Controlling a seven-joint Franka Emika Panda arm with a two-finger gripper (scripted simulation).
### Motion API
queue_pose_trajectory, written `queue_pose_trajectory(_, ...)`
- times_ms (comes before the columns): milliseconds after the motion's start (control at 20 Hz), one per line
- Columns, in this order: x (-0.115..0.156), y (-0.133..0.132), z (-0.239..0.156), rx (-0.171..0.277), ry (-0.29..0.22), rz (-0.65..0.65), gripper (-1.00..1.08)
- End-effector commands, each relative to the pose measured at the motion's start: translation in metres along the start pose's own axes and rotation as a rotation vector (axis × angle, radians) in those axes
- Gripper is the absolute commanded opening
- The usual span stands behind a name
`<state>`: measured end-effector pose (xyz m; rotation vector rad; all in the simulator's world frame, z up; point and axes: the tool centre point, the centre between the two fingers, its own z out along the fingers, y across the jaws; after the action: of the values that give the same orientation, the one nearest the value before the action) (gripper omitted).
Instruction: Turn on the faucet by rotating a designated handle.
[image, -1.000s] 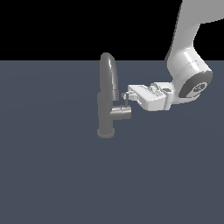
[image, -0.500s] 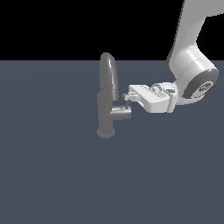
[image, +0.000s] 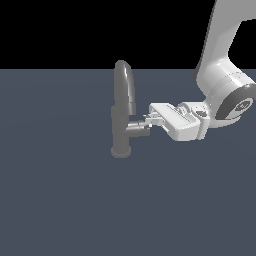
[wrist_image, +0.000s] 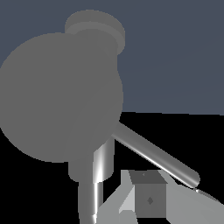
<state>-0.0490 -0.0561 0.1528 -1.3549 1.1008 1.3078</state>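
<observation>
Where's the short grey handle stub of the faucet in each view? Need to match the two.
Exterior view: the short grey horizontal handle stub juts from the grey metallic faucet body toward the exterior view's right, meeting the white gripper.
Wrist view: its round end face shows large and close up at the frame's left.
Shared landmark: the faucet's round flared base.

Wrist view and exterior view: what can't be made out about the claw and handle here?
- Exterior view: claw fingertips merge with the handle; open or shut, contact unclear.
- Wrist view: handle's round end covers the left-centre of the frame, hiding part of the faucet body; the claw is cut off by the edge.
</observation>
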Motion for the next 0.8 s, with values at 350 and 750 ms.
queue_pose_trajectory(350,0.040,0.017,-0.001,0.001,-0.005,0.016,-1.00)
queue_pose_trajectory(750,0.051,0.013,0.000,-0.006,-0.008,-0.004,-1.00)
